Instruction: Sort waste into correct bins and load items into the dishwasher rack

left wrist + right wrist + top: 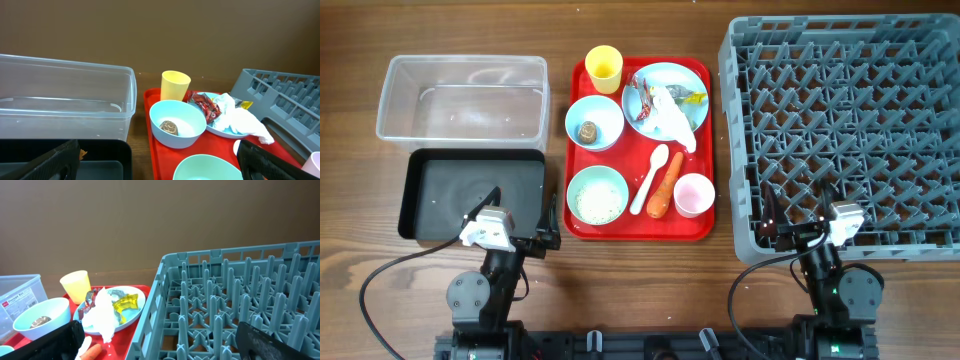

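Nothing is sorted yet, so we judge the first pick to be the step in hand. The left end effector (545,232) is spread wide and empty by the near right corner of the black tray (440,190). The right end effector (778,228) is also spread and empty, at the near left corner of the rack (840,130).

Just ahead and to the right of the left end effector, on the red tray (640,232), sits the mint bowl (597,175) of white rice (597,203). We would tip that out by its rim rather than pinch the grains.

Right of the bowl lies the orange carrot (665,185), just beside the white spoon (650,180) and perhaps touching it. The pink cup (694,194) is on its other side. We would close across the carrot's middle with the fingers crosswise, so the spoon stays put.

Farther ahead is the blue bowl (605,112) with a brown lump (588,131). Right of that bowl is the plate (665,72), heaped with a tissue (672,118), a red wrapper (642,93) and a silver-yellow wrapper (688,97). These are soft and light, so we would lift them off before moving any dish.

Farthest are the yellow cup (604,68) and, to the left beyond the black tray, the clear tub (460,70).
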You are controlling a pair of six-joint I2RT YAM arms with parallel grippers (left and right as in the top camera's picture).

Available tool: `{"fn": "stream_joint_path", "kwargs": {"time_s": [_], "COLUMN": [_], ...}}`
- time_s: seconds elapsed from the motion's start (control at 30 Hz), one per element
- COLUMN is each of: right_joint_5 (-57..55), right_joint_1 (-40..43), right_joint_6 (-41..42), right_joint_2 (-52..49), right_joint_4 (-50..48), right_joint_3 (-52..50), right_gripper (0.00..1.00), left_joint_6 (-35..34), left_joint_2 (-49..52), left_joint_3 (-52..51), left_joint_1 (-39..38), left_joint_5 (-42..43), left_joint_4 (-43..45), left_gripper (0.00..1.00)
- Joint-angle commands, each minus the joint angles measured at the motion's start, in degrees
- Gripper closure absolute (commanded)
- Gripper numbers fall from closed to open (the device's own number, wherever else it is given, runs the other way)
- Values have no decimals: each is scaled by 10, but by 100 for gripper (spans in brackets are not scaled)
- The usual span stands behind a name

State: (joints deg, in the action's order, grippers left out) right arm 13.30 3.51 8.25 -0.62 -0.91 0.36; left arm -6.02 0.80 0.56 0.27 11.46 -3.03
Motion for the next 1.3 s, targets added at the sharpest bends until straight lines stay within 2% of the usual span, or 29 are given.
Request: {"fn": "stream_joint_path", "kwargs": {"time_s": [0.0, 0.87, 1.03, 1.13, 1.23, 1.27], "right_joint_5": [7, 7, 7, 7, 7, 7], "right_joint_1": [-2, -2, -2, -2, -2, -2], "right_joint_6": [-7, -8, -8, -7, -7, -7], "right_joint_2": [1, 1, 1, 1, 1, 1], "right_joint_4": [-3, -3, -3, -3, -3, -3], "right_joint_3": [-1, -1, -1, -1, -1, -1], "right_gripper": [0, 0, 0, 0, 0, 0], "left_joint_6": [13, 13, 13, 12, 11, 11], "left_joint_2": [1, 1, 1, 1, 4, 23], "left_joint_3": [-2, -2, -2, 4, 69, 131], "left_joint_1": [-3, -3, -3, -3, -3, -3], "left_joint_5": [5, 5, -9, 43, 45, 37], "left_joint_4": [-3, -2, 33, 71, 7, -42], "left_gripper": [0, 0, 0, 0, 0, 0]}}
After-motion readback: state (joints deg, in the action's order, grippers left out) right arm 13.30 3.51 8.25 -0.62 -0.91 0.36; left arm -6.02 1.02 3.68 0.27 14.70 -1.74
